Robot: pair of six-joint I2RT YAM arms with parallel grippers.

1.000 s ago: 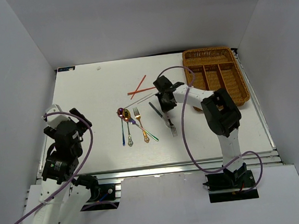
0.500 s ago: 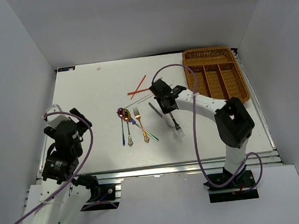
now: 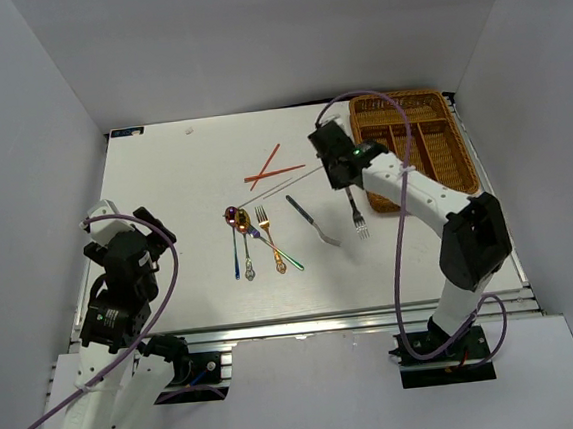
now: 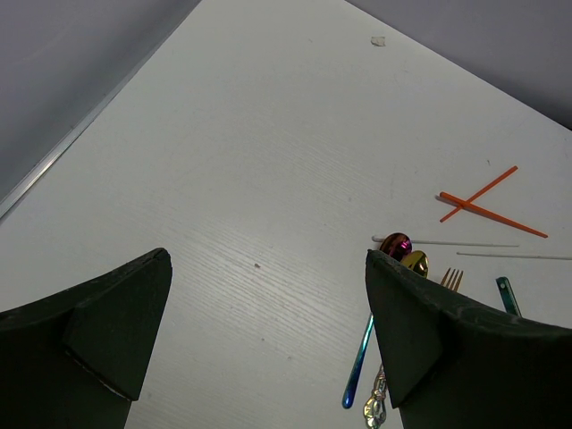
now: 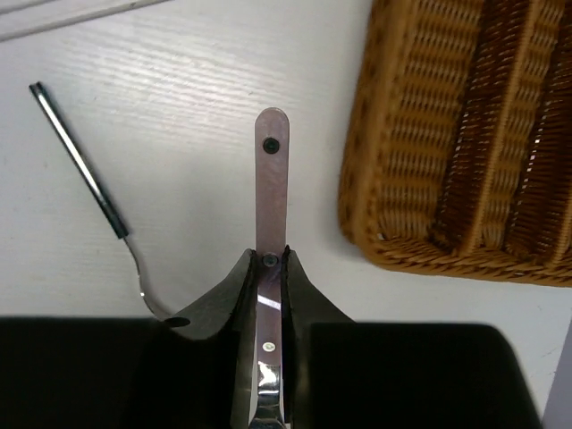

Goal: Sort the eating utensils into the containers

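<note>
My right gripper is shut on a silver fork that hangs tines down above the table, just left of the brown wicker tray. In the right wrist view the jaws pinch the riveted fork handle, with the tray's corner to the right. A dark-handled utensil lies on the table. Two iridescent spoons, a gold fork, red chopsticks and silver chopsticks lie mid-table. My left gripper is open and empty above bare table, left of the spoons.
White walls close in the table on three sides. The tray has three long slots and one crosswise slot along the whole back edge. The dark-handled utensil lies left of the held fork.
My right gripper has lifted the silver fork off the table and carried it right and back toward the tray. The left arm has not moved.
</note>
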